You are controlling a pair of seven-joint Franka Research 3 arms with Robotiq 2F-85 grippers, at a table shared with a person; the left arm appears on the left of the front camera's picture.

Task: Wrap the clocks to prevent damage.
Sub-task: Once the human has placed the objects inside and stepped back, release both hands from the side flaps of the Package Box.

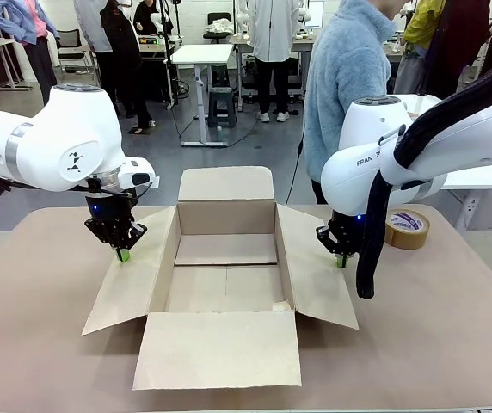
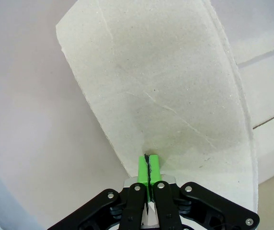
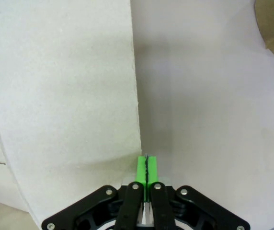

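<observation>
- The table is bare brown board at its near edge. The near flap of the open cardboard box sticks out above it, pointing toward the robot.
- The left gripper hangs tips-down over the box's left flap, which slopes outward to the table.
- In the left wrist view, this gripper has its green pads pressed flat together, with only a thin dark seam between them. Nothing is pinched there. The tips meet the pale surface of the left flap close to its outer edge.
- The right gripper points down at the outer edge of the right flap.
- In the right wrist view, this gripper is likewise fully closed and carries nothing. Its tips sit right on the line where the right flap ends and the table begins.
- Whether the right tips touch cardboard or tabletop cannot be told.
- Where the clocks are cannot be told.
- A brown tape roll lies on the table beyond the right gripper, well apart from the box.
- The far flap leans back away from the box.
- A person in a light blue fleece stands behind the table on the right.
</observation>
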